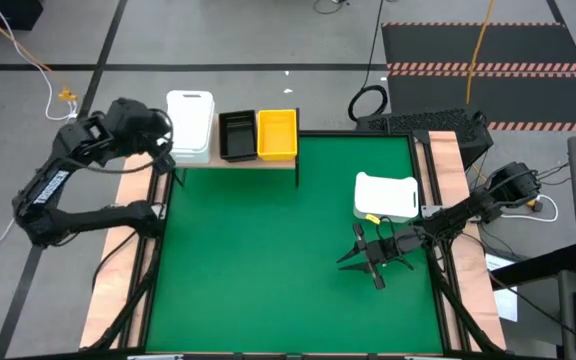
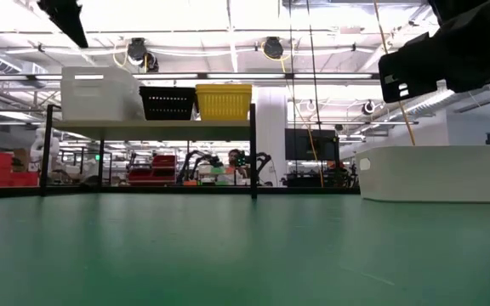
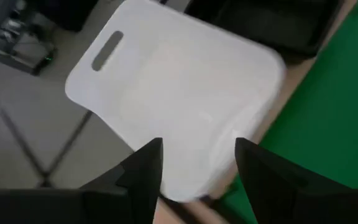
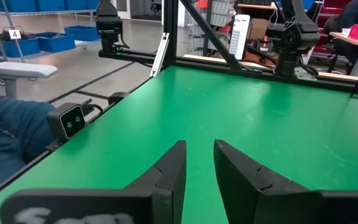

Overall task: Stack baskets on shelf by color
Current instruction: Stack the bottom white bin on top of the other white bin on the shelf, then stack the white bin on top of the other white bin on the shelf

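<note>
Light-wood shelf standing at the far edge of the green mat, on thin black legs. On the shelf, side by side from the left arm's side: white basket, black basket, yellow basket. From above, the black and yellow ones touching or nearly so. Whether each of these is one bin or a nested stack: cannot tell. From table height, the white one standing tallest, black and yellow lower and about level with each other.

Left pincer above the white basket's near rim, fingers spread wide on either side of a bare stretch of white plastic, holding nothing. Handle slot visible at the basket's far end. Left arm reaching in from outside the tabletop's left edge.

Another white basket lying on the mat near the right edge, well apart from the shelf; in the low view resting flat on the mat.

Right pincer well above the mat just in front of that basket, fingers parted only a narrow gap, nothing between them. Bare green mat ahead of it.
</note>
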Controlling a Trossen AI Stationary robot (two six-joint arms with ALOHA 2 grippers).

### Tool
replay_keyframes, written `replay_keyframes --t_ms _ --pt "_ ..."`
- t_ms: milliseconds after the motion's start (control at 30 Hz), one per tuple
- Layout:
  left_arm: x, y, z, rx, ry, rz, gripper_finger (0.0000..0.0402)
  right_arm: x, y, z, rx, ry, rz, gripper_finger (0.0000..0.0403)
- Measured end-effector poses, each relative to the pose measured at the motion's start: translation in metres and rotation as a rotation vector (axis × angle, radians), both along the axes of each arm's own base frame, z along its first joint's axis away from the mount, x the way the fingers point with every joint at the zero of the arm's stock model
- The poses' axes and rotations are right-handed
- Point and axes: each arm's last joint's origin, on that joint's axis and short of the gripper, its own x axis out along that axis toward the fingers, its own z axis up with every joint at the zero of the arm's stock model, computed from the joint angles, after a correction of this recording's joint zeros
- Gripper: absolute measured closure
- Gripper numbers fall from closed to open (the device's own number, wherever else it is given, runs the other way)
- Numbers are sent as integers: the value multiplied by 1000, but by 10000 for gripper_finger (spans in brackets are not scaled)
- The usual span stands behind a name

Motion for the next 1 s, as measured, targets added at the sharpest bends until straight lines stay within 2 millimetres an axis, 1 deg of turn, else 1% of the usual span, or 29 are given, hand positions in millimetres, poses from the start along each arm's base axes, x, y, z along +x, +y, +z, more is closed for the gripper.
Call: replay_keyframes --t_ms 100,233,300,400,500,567,633,700,767,833,900,1000 --pt "-5 -8 2 -25 -94 48 209 0 0 0 4 -3 -2 328" --pt "-8 -13 4 -46 -181 139 236 2 -3 3 21 -27 -16 328" --pt "-7 -14 4 -87 -248 195 250 2 -3 4 29 -37 -18 328" --pt "-3 -18 4 -168 -321 193 269 1 -3 6 -1 -54 -13 328" --pt "1 -24 4 -203 -345 143 287 -2 -8 21 -66 -139 -60 328" --pt "6 -27 5 -221 -386 120 298 -3 -13 35 -92 -140 -136 328" --pt "12 -31 2 -231 -429 85 309 -3 -19 48 -127 -59 -207 328" --pt "19 -36 -4 -239 -469 37 319 -4 -26 60 -169 87 -307 328" --pt "30 -41 -16 -246 -492 -18 331 -8 -34 68 -191 231 -423 328" --pt "42 -46 -31 -252 -505 -69 342 -15 -39 75 -187 352 -488 328" --pt "55 -53 -49 -278 -508 -111 351 -20 -42 80 -172 453 -487 328" --pt "72 -63 -80 -315 -469 -163 361 -27 -45 73 -160 591 -507 328"
